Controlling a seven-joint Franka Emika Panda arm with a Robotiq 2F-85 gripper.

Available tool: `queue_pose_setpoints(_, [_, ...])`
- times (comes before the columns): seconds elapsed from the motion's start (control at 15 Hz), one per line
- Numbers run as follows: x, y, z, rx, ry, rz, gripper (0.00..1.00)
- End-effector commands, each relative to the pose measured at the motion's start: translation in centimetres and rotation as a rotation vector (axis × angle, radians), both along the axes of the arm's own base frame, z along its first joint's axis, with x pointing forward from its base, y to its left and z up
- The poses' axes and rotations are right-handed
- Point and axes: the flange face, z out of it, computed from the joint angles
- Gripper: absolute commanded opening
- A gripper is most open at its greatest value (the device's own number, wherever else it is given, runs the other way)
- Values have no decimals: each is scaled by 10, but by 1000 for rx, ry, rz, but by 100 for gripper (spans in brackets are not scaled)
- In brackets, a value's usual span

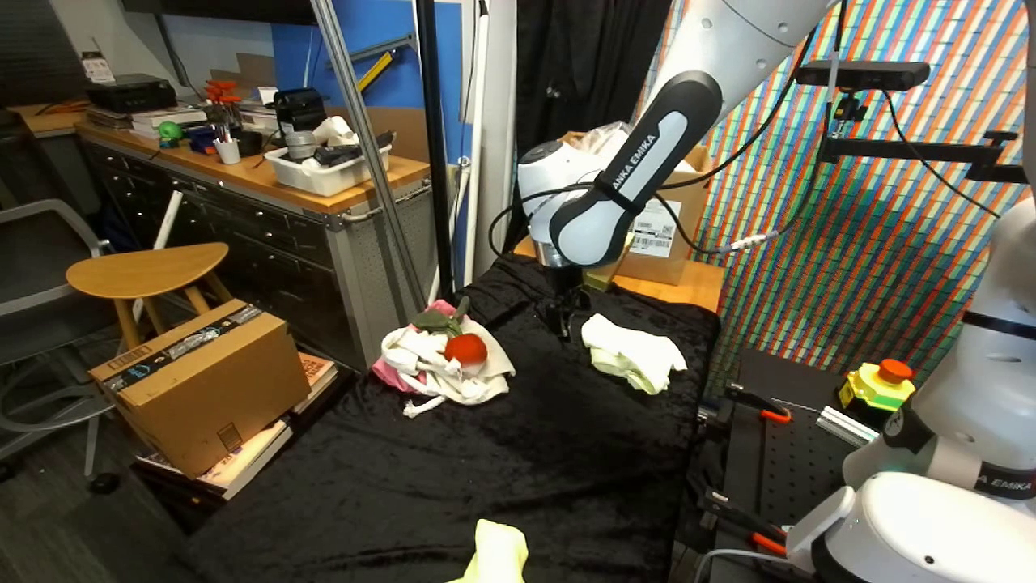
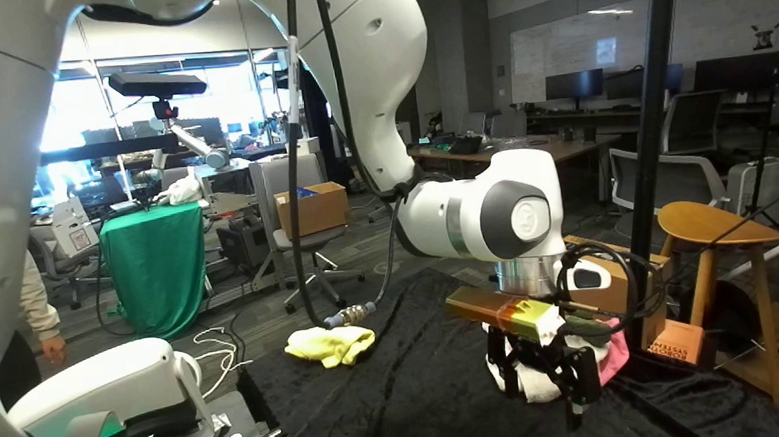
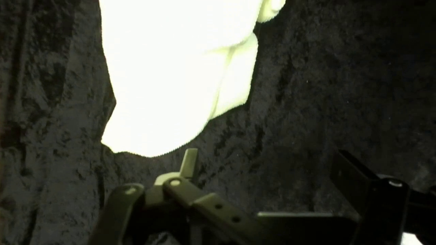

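Observation:
My gripper (image 1: 564, 330) hangs low over the black cloth-covered table (image 1: 518, 461), fingers pointing down. It is open with nothing between its fingers, seen in the wrist view as a wide gap around the gripper (image 3: 264, 154). Beside it lies a crumpled pale yellow-white cloth (image 1: 631, 352). In the wrist view this cloth (image 3: 163, 78) is overexposed, its lower edge just beyond the left fingertip (image 3: 190, 160); whether they touch I cannot tell. In an exterior view the gripper (image 2: 544, 396) overlaps a pile of fabric behind it.
A pile holds a white drawstring bag (image 1: 477, 389), a red round item (image 1: 466, 351), a green item (image 1: 437, 322) and pink fabric (image 1: 390, 376). Another yellow cloth (image 1: 498, 555) lies at the table's opposite end. A metal post (image 1: 372, 154) and a cardboard box (image 1: 210, 380) stand alongside.

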Motion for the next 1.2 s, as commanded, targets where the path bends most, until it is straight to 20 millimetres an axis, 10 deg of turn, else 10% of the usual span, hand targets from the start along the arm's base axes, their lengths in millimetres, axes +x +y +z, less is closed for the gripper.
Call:
queue_pose_setpoints(0.0, [-27,-8,-1,33,34,-63,100])
queue_pose_setpoints(1.13, [-66,-59,-55,60,214,-265,100])
